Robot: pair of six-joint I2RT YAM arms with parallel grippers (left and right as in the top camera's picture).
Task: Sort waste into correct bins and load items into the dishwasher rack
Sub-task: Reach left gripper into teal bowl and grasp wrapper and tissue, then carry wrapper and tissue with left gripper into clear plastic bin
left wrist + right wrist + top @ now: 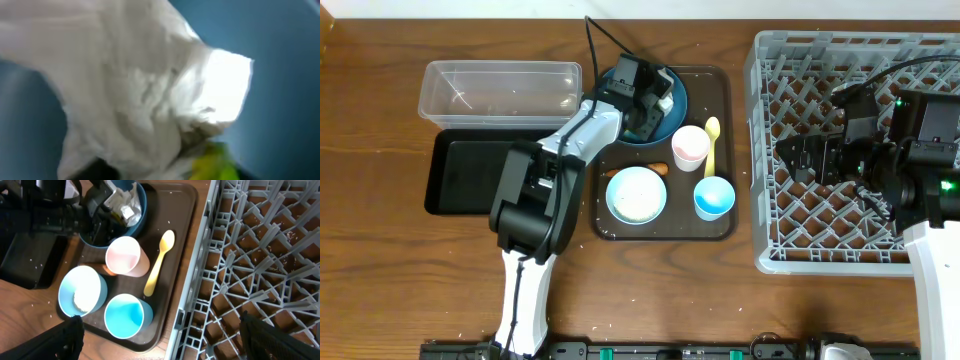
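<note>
Wrapper (150, 90): one, crumpled, white with a yellow-green patch. It lies in the large dark blue bowl (676, 112) at the back of the brown serving tray (670, 226).

We judge it light, soft and springy, probably slick film. A raised fold near its middle is the place to pinch; a loose edge may slide free.

Left pincer (650, 108) is down in the bowl against the wrapper. The jaws stand about half open; the wrist view is a close blur, so we cannot tell whether they have it.

Right pincer (160, 332) is spread wide, empty, over the dishwasher rack (765, 150).

Count:
- Bowls: two.
- Cups: two.
- Spoon (711, 145): one.
- Carrot (658, 168): one.
- Rice heap (638, 200): one, in the small pale blue bowl (611, 197).
- Bins: two, the clear tub (500, 90) and the black tray (470, 175).
- Rack: one.
</note>
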